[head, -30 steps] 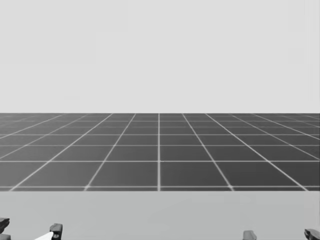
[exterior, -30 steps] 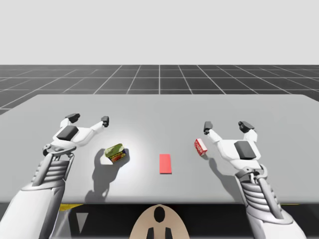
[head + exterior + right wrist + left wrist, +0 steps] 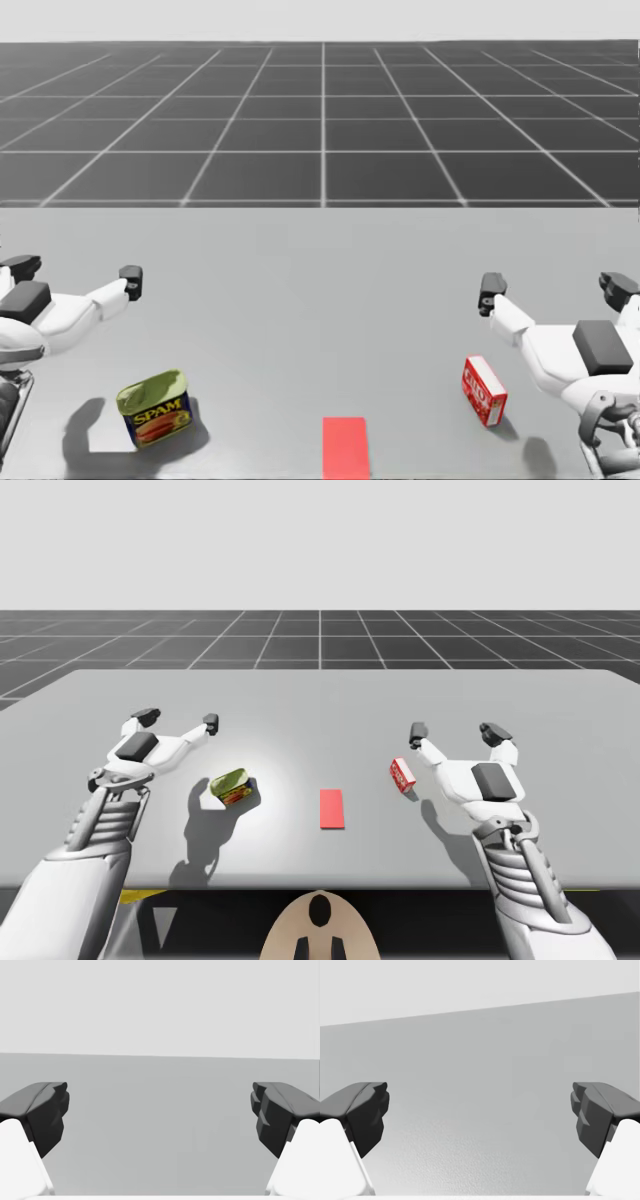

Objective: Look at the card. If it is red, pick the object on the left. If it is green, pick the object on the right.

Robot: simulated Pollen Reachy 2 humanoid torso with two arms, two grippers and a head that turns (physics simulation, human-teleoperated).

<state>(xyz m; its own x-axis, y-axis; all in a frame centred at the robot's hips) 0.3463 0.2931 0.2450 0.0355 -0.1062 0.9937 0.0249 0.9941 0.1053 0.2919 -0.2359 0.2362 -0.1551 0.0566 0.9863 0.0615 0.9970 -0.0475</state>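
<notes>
Left gripper point(image 3: 180, 720) spread wide, nothing between its 2 fingers point(image 3: 365, 1110); the green-topped rectangular can point(image 3: 155, 408) sits close on its near-right side, not touching; red card point(image 3: 332, 808) lies further right, so that can's the pick; likely stiff, weighty, slick; I'd clamp its 2 broad flat sides.

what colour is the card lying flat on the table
Red. The card shows best in the head view.
</notes>
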